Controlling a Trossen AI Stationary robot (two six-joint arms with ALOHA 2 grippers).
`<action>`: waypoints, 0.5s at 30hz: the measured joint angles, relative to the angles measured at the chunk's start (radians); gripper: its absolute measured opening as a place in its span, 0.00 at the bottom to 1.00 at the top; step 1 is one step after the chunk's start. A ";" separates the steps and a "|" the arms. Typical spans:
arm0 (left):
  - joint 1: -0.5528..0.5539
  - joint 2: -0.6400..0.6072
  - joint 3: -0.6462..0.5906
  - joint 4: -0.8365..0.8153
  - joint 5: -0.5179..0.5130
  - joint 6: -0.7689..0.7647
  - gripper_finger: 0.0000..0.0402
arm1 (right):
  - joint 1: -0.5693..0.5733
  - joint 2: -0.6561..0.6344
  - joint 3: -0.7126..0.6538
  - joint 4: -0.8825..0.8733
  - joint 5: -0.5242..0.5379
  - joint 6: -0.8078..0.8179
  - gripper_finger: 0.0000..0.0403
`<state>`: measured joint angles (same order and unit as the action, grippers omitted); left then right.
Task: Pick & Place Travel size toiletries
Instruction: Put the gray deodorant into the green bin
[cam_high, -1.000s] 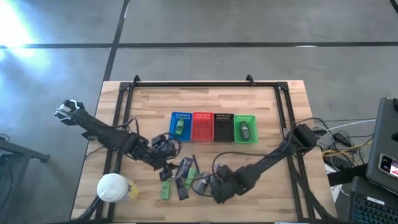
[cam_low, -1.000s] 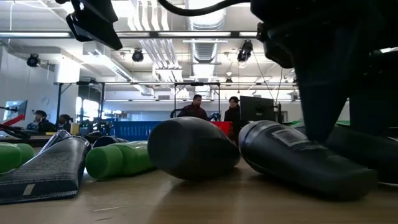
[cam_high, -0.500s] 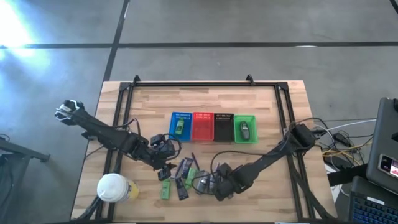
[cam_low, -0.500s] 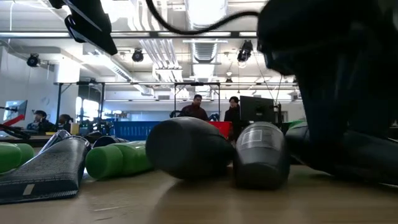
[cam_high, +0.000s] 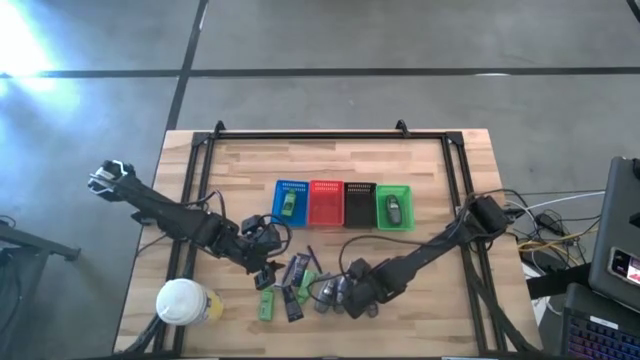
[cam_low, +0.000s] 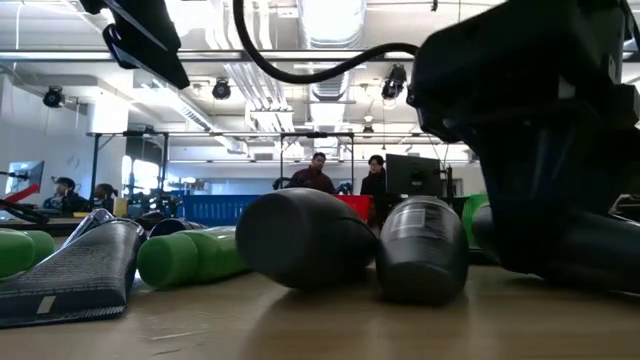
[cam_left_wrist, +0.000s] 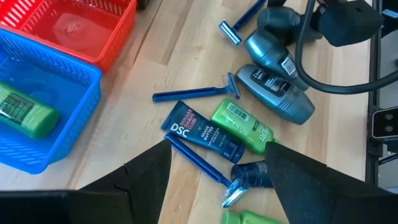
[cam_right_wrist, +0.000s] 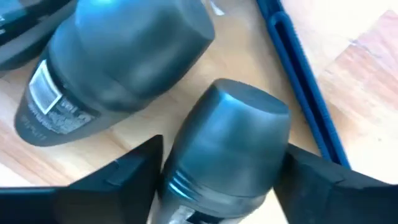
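Note:
The toiletries lie in a cluster near the table's near edge (cam_high: 300, 285): two green tubes (cam_left_wrist: 242, 127), two dark tubes (cam_left_wrist: 202, 134), blue-handled razors (cam_left_wrist: 196, 93) and three grey oval pieces (cam_left_wrist: 280, 93). My left gripper (cam_left_wrist: 217, 186) hangs open above a dark tube and a razor, touching nothing. My right gripper (cam_right_wrist: 221, 186) is low at the cluster's right side, open, with one grey oval piece (cam_right_wrist: 227, 146) between its fingers. The other two grey pieces lie on their sides just beyond. My right gripper has its fingers (cam_right_wrist: 127, 177) on either side of the grey oval piece's body (cam_right_wrist: 186, 155), coming down on it from nearly straight above. The piece rests on the table (cam_low: 420, 250). Whether the fingers touch its sides, I cannot tell.
Four baskets stand in a row mid-table: blue (cam_high: 290, 201) with a green tube, red (cam_high: 326, 203), black (cam_high: 359, 204), green (cam_high: 394, 207) with a grey piece. A white-lidded cup (cam_high: 181, 301) stands near the left front corner. A black frame (cam_high: 310, 135) rims the table.
My right gripper has moved a little toward the table's far edge. The grey oval piece beside the one at its fingers has turned about on the table, from lying slantwise to pointing its end at the near edge.

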<state>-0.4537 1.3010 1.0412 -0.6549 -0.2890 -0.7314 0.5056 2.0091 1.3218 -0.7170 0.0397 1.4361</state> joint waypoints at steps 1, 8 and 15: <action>0.000 0.000 0.000 0.000 0.000 -0.004 0.66 | 0.000 0.000 -0.002 -0.001 -0.006 -0.001 0.59; 0.000 0.000 0.000 0.000 -0.010 -0.017 0.66 | 0.014 -0.065 -0.009 -0.017 0.002 -0.036 0.50; 0.001 0.000 0.000 0.005 -0.082 -0.060 0.66 | 0.035 -0.251 -0.012 -0.147 0.184 0.135 0.50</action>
<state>-0.4523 1.3010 1.0412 -0.6500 -0.3711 -0.7914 0.5403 1.7583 1.3099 -0.8644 0.2233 1.5709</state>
